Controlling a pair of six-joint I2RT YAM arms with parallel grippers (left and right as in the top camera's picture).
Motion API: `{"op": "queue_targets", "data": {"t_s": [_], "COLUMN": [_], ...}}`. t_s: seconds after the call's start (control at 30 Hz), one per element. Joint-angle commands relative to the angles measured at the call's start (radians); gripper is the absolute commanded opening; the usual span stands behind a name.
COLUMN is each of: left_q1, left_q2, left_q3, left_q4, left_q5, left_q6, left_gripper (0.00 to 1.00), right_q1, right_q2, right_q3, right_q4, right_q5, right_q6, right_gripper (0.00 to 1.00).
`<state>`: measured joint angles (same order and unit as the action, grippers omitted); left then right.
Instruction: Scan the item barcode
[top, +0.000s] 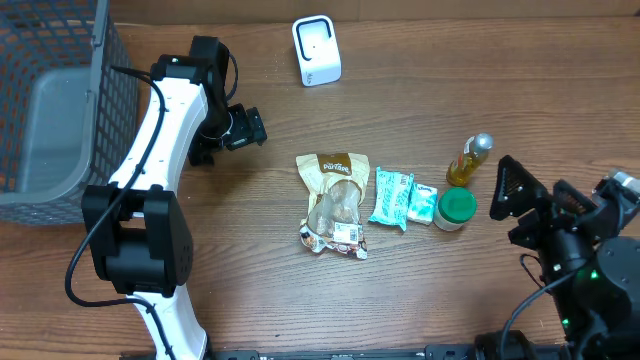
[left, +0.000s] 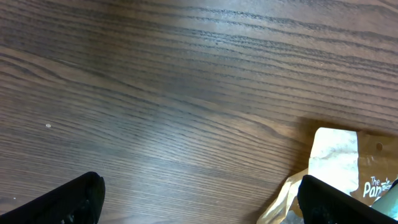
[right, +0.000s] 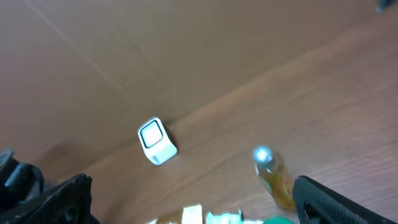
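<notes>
My left pincer (top: 246, 128) is spread wide and holds nothing. It sits just left of the snack bag (top: 335, 195), which lies in the middle of the table (top: 420, 90). The bag's clear part shows pale snacks inside, I think. My right pincer (top: 498, 190) is spread wide too, near the green-lid jar (top: 456, 208) and the little bottle (top: 470, 160) with yellow stuff in it. The white scanner (top: 316, 50) stands far back. The grey basket (top: 108, 70) is far left.
</notes>
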<state>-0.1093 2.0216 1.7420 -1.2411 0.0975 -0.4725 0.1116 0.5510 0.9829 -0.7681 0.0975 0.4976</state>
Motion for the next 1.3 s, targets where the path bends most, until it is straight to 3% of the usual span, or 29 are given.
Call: {"op": "queue_targets", "data": {"t_s": [0.0,0.27,0.53,0.73,0.97,1.27], "left_q1": [0.002,0.002,0.002,0.002,0.002,0.002], "left_q2": [-0.033,-0.033,-0.033,-0.033,-0.033,-0.033], "left_q3": [0.02,0.02,0.02,0.02,0.02,0.02], "left_q4": [0.001,0.0,0.001,0.0,0.001,0.0], "left_q5": [-0.004,-0.004,-0.004,-0.004,-0.004,-0.004], "left_q6": [-0.003,-0.003,-0.003,-0.003,-0.003,-0.003], "left_gripper": [1.0,1.0,1.0,0.99,1.0,1.0], "right_q1": [0.0,0.0,0.0,0.0,0.0,0.0], "right_q2": [-0.042,-0.134,-0.22,-0.265,-0.27,-0.365], "right_q3": [-0.077,-0.269,-0.455,-0.549,-0.601,-0.672], "right_q4": [0.089,0.361,0.741,0.909,1.006,0.999], "right_q5": [-0.043,-0.101,-0.1,-0.099,-0.1,-0.1], "right_q6": [0.001,0.002,0.012,0.01,-0.008,-0.008], "right_gripper": [1.0,1.0,1.0,1.0,1.0,1.0]}}
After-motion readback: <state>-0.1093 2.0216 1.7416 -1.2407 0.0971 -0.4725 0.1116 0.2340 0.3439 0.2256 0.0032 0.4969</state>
